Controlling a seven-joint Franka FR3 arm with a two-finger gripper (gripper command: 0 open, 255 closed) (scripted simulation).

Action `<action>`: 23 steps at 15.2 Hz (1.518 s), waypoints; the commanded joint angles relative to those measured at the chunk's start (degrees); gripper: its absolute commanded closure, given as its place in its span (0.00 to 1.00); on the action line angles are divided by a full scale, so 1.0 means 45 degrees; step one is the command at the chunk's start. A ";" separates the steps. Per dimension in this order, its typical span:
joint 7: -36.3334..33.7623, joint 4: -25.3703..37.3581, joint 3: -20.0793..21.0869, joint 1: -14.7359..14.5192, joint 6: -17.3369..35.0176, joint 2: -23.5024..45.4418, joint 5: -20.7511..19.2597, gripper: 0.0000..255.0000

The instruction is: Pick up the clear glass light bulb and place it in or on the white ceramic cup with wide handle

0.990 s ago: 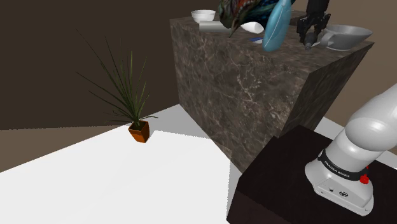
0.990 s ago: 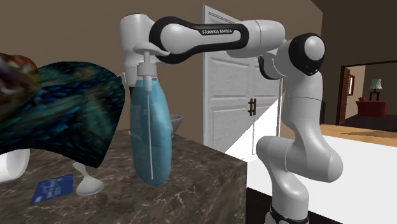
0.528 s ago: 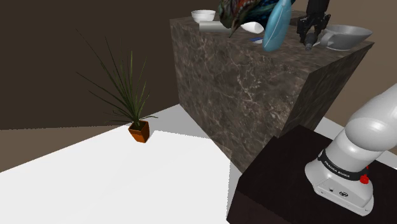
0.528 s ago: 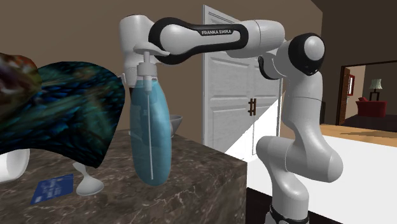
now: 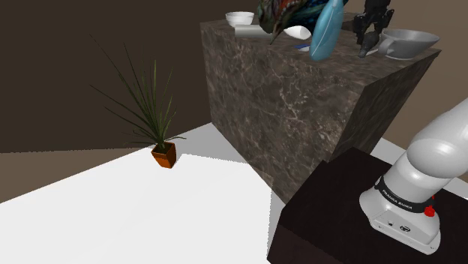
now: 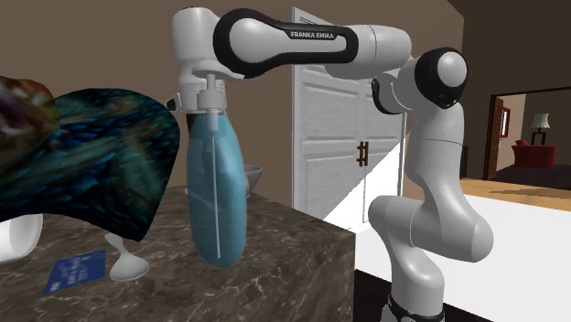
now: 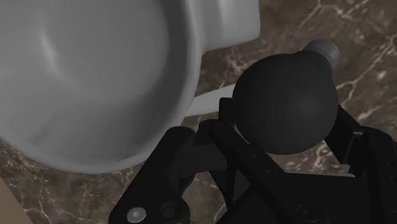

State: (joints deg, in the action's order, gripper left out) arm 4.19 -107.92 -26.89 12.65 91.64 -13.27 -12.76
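The light bulb (image 7: 283, 102), drawn with a dark globe and a grey screw base, sat between the two black fingers (image 7: 224, 137) of the gripper (image 7: 286, 116). The fingers pinched it from either side of the globe, and its screw base pointed away from the hand. Whether it touched the surface beneath could not be told. Just beside the bulb, at one finger's side, stood the white cup (image 7: 95, 70), its wide round mouth open toward the hand and its rim near the globe but apart from it. Under both lay the dark, veined marble of the counter (image 5: 300, 97). In the shoulder view, the hand was at the counter's far right corner, fingers pointing down, right next to the cup. In the second exterior view, the arm (image 6: 439, 146) rose from its base at the lower right and bent back on itself to a high shoulder joint. From there the forearm stretched level toward the view's left above the counter, and the wrist turned straight down behind a blue pump bottle (image 6: 215, 201). A draped object in peacock colours (image 6: 91, 174) stood left of the bottle, and a white panelled door (image 6: 339, 137) showed behind the arm. In the shoulder view, the dark stand (image 5: 330, 217) sat at the lower right. A potted plant (image 5: 159, 142) stood on the floor, well to the left of the counter.
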 commanded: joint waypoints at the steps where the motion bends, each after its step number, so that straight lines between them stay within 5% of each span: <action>1: 0.0080 0.0406 0.0001 -0.0006 -0.0349 0.0058 0.0028 1.00; 23: 0.1038 0.5666 -0.0155 -0.0034 -0.4157 0.1563 0.0566 1.00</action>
State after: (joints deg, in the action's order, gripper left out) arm 8.75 -83.08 -27.58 12.49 73.51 -6.34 -10.23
